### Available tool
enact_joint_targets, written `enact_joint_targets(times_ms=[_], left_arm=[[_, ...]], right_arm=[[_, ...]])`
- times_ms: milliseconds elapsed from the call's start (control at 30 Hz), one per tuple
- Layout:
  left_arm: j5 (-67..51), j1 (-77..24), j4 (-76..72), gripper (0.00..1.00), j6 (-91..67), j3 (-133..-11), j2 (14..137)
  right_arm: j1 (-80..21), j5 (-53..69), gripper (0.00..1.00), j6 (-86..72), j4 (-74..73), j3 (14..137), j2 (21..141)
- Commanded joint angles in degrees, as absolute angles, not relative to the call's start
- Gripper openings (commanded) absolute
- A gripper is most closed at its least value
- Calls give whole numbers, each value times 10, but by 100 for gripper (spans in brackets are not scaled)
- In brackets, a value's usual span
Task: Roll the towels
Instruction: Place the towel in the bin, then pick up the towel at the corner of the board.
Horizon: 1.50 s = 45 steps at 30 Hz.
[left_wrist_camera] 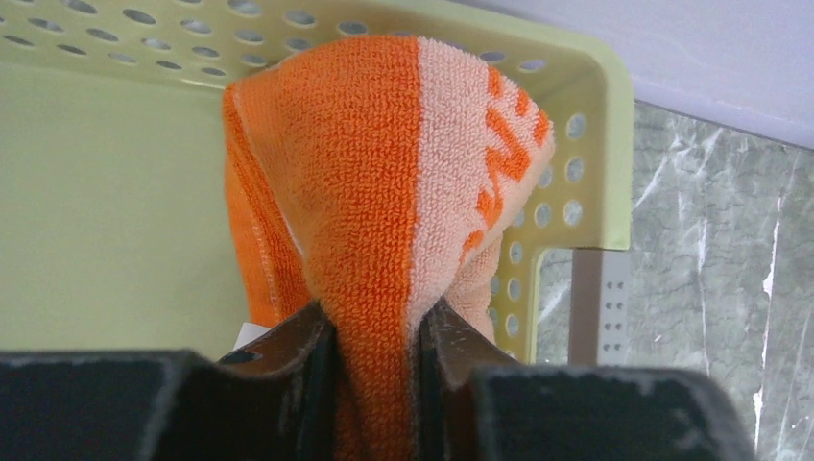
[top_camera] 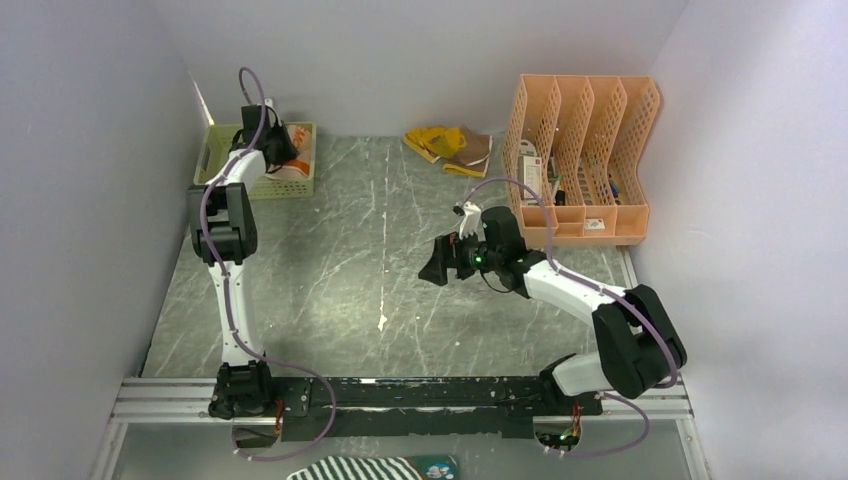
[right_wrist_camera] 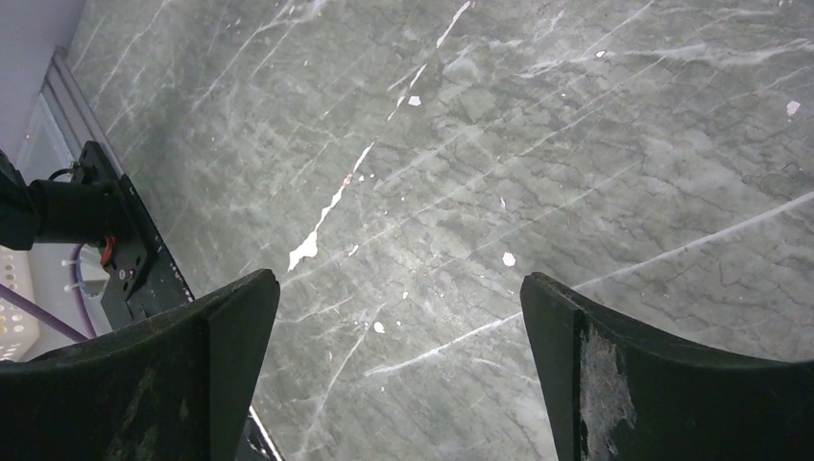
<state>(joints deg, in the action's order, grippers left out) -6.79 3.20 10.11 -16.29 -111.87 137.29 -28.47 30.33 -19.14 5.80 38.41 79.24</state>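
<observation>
An orange towel (left_wrist_camera: 384,173) with a cream border and orange lettering sits bunched inside the pale green basket (left_wrist_camera: 595,96), pinched between the jaws of my left gripper (left_wrist_camera: 374,327), which is shut on it. In the top view the left gripper (top_camera: 278,150) reaches into the basket (top_camera: 225,170) at the back left, with the orange towel (top_camera: 297,168) showing beside it. A yellow towel (top_camera: 450,148) with brown print lies crumpled at the back of the table. My right gripper (top_camera: 440,265) hovers over the middle of the table, and the right wrist view shows this gripper (right_wrist_camera: 398,298) open with only bare marble between its fingers.
A peach-coloured file rack (top_camera: 582,160) stands at the back right. A black-and-white striped cloth (top_camera: 350,469) lies below the table's near rail. Grey walls close in on the left, back and right sides.
</observation>
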Motion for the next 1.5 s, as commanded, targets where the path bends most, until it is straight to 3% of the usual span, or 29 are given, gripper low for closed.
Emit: enact_joint_targets(times_ms=[0,33,133,300,667,1000,1067,1133,1200,1233,1267,1300,1400,1467], left_arm=[[-93,21,77,35,-175,-1122,1360],[-92,21,79,40,-177,-1127,1359],[-78,21,88,70,-178,-1134,1340],[-22,21,83,99,-154,-1109,1267],[-42,27,82,100,-154,-1068,1073],[-155,27,57,100,-192,-880,948],[-174,27,38,100,-196,-839,928],[-191,26,21,100,-218,-800,911],[-195,26,12,100,-223,-770,898],[-196,26,11,100,-223,-757,893],[-195,26,10,100,-224,-745,888],[-195,26,11,100,-224,-734,883],[-202,27,21,100,-225,-716,858],[-207,26,25,100,-228,-706,834]], right_arm=[[-285,299,100,-191,72,387,801],[-285,292,100,-191,74,392,802],[-286,273,100,-190,82,424,814],[-286,178,100,-159,92,521,860],[-256,-117,100,-35,89,847,1157],[-182,-79,96,0,73,1168,1460],[-178,-60,89,8,60,1202,1494],[-177,-41,70,9,60,1196,1491],[-176,-11,31,-2,81,1149,1457],[-177,8,17,-11,95,1107,1432],[-176,31,10,-22,110,1078,1404],[-177,56,3,-31,117,1048,1372],[-193,160,2,-39,114,974,1267],[-236,167,1,-5,78,946,1195]])
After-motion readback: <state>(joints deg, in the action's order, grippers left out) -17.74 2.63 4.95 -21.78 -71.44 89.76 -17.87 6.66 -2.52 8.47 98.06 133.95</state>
